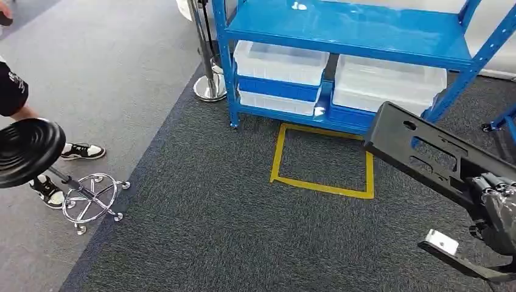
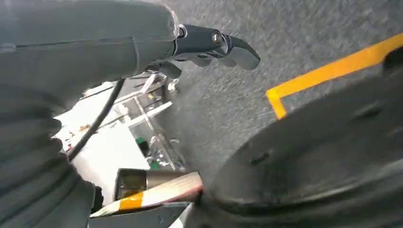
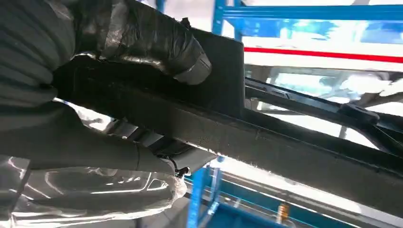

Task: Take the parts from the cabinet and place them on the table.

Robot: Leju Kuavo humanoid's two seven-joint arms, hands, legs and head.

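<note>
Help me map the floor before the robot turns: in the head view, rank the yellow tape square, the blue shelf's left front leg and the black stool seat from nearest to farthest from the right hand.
1. Yellow tape square: on the dark carpet, left of the right hand.
2. Blue shelf's left front leg: beyond the square, up-left.
3. Black stool seat: far left edge.

No readable text in any view.
You'll find a small white print on the person's black sleeve (image 1: 13,82) at nine o'clock in the head view, too small to read.
</note>
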